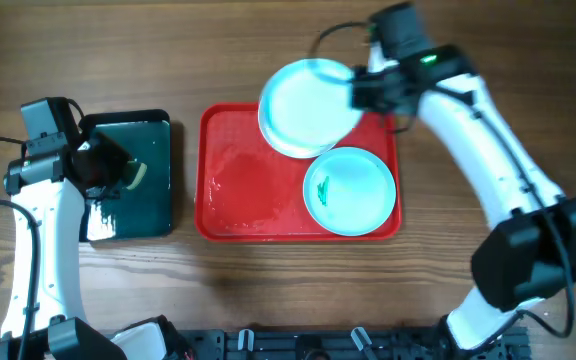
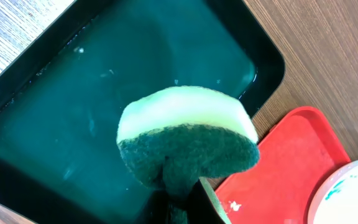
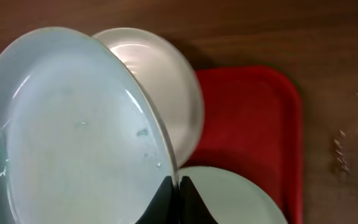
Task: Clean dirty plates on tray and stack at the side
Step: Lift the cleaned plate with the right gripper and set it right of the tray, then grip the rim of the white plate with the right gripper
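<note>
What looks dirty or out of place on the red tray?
The pale turquoise round plate at the red plastic tray's right end carries green smears, so it looks unwashed. The tray's bare left part also looks wet.

A wooden table (image 1: pixel 268 60) carries a red tray (image 1: pixel 238 190) beside a black tray (image 1: pixel 158 200).

Robot laboratory workstation, indicated by left arm (image 1: pixel 30 250) and right arm (image 1: pixel 498 150) mounted toward the near corners of a wood-grain bench (image 1: pixel 268 290), black rail (image 1: pixel 298 346) fixed along the near edge.
</note>
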Action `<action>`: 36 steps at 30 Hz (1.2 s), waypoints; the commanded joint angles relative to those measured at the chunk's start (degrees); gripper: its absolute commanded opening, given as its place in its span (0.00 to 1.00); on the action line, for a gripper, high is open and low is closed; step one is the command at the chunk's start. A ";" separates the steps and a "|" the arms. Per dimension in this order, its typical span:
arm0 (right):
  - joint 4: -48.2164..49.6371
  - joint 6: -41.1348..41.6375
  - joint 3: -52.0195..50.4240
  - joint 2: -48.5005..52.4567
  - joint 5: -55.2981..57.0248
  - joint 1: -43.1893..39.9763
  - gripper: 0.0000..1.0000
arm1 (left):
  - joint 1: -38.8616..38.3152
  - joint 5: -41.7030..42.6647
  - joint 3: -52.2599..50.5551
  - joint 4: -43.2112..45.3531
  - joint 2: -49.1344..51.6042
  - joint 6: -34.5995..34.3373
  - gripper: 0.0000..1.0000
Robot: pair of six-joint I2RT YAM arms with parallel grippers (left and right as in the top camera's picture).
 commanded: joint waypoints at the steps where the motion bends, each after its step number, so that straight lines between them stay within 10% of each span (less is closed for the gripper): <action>1: -2.89 -0.96 0.31 -1.11 -7.04 -11.15 0.04 | 0.17 0.70 -0.26 0.13 0.22 -0.57 0.04; 14: 8.55 5.53 -16.76 -0.96 12.41 -26.75 0.05 | 0.09 0.72 -0.26 0.24 0.22 -0.57 0.04; 16: 9.38 5.46 -16.94 -0.96 10.78 -26.75 0.39 | 0.09 0.72 -0.26 0.24 0.22 -0.57 0.04; 22: 14.97 -8.28 -16.83 -0.98 -13.86 -23.21 0.55 | -0.02 1.99 -0.31 0.46 0.24 -0.57 0.04; 29: 25.51 -7.61 -16.85 -0.02 -5.84 -3.04 0.96 | -0.92 1.97 -0.39 0.87 0.61 -0.55 0.04; 36: 30.34 8.98 -16.85 8.31 6.01 6.01 0.82 | -1.42 1.97 -0.48 0.87 0.61 -0.57 0.04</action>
